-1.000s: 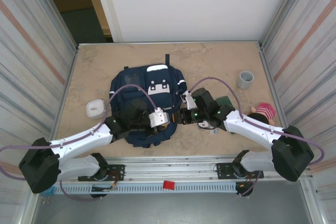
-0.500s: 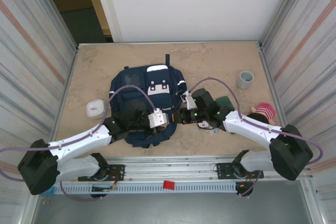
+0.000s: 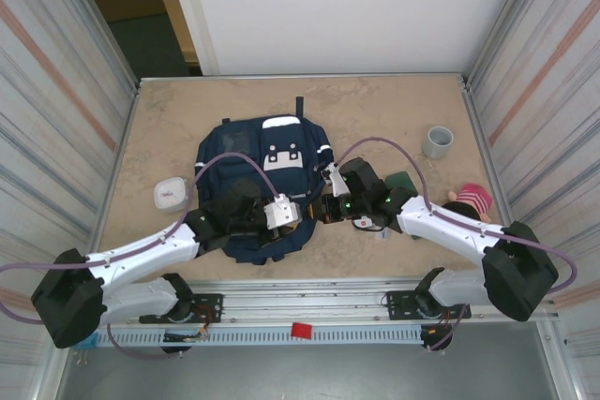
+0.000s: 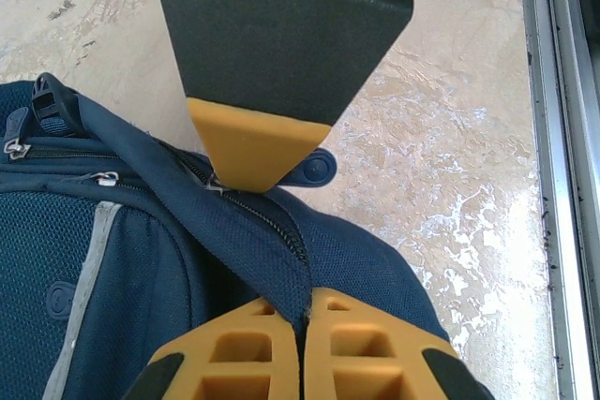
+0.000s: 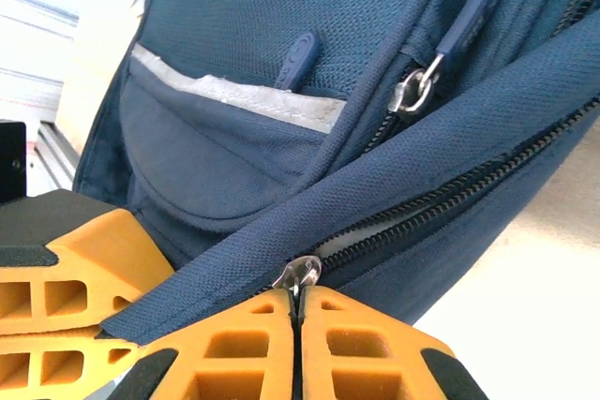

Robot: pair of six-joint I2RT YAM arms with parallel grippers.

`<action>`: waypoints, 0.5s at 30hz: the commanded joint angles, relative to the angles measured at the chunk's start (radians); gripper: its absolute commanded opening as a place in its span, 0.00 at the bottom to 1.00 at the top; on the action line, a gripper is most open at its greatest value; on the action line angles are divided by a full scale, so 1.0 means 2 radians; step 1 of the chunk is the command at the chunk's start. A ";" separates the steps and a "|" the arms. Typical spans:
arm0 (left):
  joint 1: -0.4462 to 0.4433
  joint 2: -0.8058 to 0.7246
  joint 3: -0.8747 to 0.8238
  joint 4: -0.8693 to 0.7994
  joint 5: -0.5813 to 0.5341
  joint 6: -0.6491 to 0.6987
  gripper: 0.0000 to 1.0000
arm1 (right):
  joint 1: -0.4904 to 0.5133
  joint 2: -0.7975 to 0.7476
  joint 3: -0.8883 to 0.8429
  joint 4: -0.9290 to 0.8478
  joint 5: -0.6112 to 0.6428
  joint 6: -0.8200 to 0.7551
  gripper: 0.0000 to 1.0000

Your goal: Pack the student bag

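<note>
The student bag [image 3: 246, 152], navy with white patches, lies flat in the middle of the table. Both grippers meet at its near right corner. My left gripper [image 3: 296, 216] is shut on the bag's fabric [image 4: 141, 259] beside the zipper, its orange fingertips [image 4: 244, 344] pressed together over the seam. My right gripper [image 3: 317, 211] faces it. In the right wrist view it [image 5: 297, 302] is shut on the metal zipper pull [image 5: 300, 274] of the main zipper, which gapes slightly to the right. Front pockets and another zipper tab [image 5: 300, 58] lie beyond.
A small white box [image 3: 170, 194] sits left of the bag. On the right stand a grey cup [image 3: 437, 141], a dark green item [image 3: 405, 181] and a pink-red plush toy [image 3: 469, 200]. Corrugated walls close both sides; a metal rail [image 4: 562, 138] runs along the near edge.
My right gripper has closed on the zipper pull and edged slightly left toward the bag. The left arm holds its grip and has not moved.
</note>
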 commanded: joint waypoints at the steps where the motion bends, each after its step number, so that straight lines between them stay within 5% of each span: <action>1: 0.005 -0.036 0.006 0.028 0.016 0.015 0.00 | -0.029 -0.003 0.005 -0.057 0.058 -0.012 0.01; 15: 0.005 -0.084 0.006 -0.015 0.107 0.033 0.00 | -0.140 0.054 0.039 -0.007 0.077 -0.013 0.00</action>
